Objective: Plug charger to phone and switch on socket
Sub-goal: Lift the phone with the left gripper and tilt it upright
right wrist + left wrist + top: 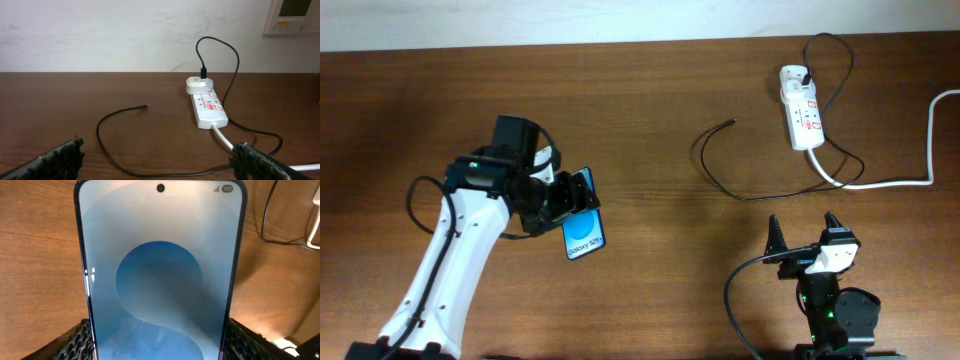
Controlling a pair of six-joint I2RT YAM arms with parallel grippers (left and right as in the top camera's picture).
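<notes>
My left gripper (560,200) is shut on the phone (583,233), a slim phone with a bright blue screen; it fills the left wrist view (160,275) between the two finger pads. The black charger cable (720,180) loops on the table, its plug tip (730,122) free, and its other end sits in an adapter on the white socket strip (800,112) at the back right. The right wrist view shows the cable (107,150), its tip (144,106) and the socket strip (207,107). My right gripper (802,228) is open and empty at the front right.
The socket's thick white cord (895,182) runs right and off the table's right edge. A white wall stands behind the table, with a wall panel (295,15) at the upper right. The left arm's own black cable (415,205) loops beside it.
</notes>
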